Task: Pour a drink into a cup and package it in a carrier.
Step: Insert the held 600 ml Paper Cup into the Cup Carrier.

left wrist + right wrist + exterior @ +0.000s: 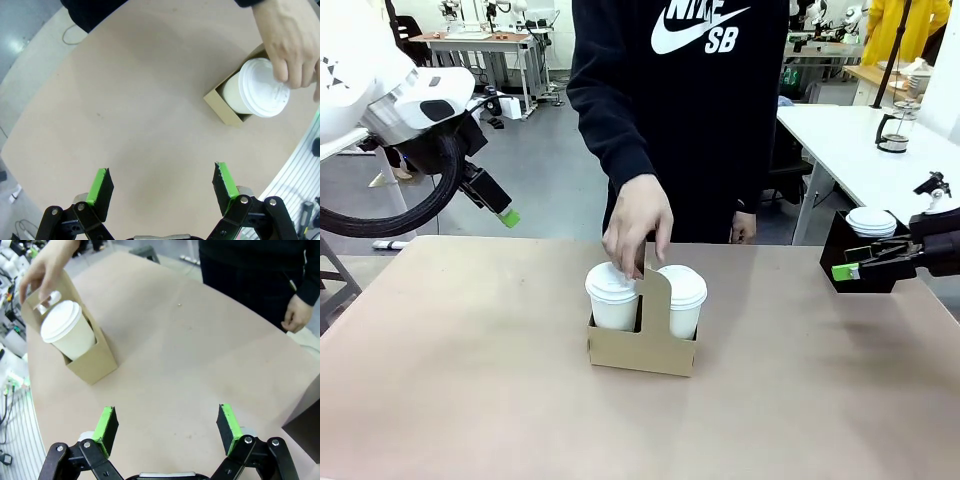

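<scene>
The brown cardboard carrier (640,348) stands mid-table with two lidded white cups in it, one on the left (613,297) and one on the right (682,300). A person's hand (638,230) rests on the upright handle panel and on the left cup's lid. The drink is hidden. My left gripper (505,215) hangs open above the table's far left, well away from the carrier. My right gripper (847,270) is open and empty at the right edge. The left wrist view shows the open gripper (162,182), a cup (262,87), the carrier (225,102) and the hand (290,45). The right wrist view shows the open gripper (167,427), a cup (67,332) and the carrier (95,362).
A black open-topped box (865,262) holding a stack of white lids (871,222) sits just behind my right gripper. A glass press jug (893,130) stands on a white side table at the far right. The person's other hand (297,315) hangs by the far edge.
</scene>
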`<state>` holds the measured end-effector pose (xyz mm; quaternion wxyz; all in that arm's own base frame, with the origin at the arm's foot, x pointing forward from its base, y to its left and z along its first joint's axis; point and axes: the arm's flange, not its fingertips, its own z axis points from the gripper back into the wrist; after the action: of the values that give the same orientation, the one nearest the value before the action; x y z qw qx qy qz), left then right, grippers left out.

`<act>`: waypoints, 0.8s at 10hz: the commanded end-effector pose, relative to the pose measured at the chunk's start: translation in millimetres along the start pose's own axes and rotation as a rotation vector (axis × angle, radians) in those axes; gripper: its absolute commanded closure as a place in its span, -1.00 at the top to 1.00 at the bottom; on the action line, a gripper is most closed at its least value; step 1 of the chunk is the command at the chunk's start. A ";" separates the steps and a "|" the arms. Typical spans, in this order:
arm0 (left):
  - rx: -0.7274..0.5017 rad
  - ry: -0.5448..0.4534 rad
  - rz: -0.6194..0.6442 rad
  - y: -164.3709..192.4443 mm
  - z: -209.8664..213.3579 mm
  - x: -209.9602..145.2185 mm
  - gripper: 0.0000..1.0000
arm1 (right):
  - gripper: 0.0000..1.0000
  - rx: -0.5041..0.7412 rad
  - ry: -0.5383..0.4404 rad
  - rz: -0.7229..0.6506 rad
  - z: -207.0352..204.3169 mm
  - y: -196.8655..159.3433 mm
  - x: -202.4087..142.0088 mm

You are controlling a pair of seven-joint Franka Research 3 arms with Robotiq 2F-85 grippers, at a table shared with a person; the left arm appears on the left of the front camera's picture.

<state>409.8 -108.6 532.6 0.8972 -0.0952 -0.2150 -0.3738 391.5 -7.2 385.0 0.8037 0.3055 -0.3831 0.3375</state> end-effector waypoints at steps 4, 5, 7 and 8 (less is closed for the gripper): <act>0.013 0.010 -0.006 1.4 2.1 -0.4 1.00 | 1.00 0.009 -0.009 0.009 1.5 0.1 1.2; 0.013 0.010 -0.006 1.4 2.1 -0.4 1.00 | 1.00 0.009 -0.009 0.009 1.5 0.1 1.2; 0.013 0.010 -0.006 1.4 2.1 -0.4 1.00 | 1.00 0.009 -0.009 0.009 1.5 0.1 1.2; 0.013 0.010 -0.006 1.4 2.1 -0.4 1.00 | 1.00 0.009 -0.009 0.009 1.5 0.1 1.2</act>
<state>409.8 -108.6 532.6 0.8972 -0.0952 -0.2150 -0.3738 391.5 -7.2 385.0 0.8037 0.3055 -0.3831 0.3375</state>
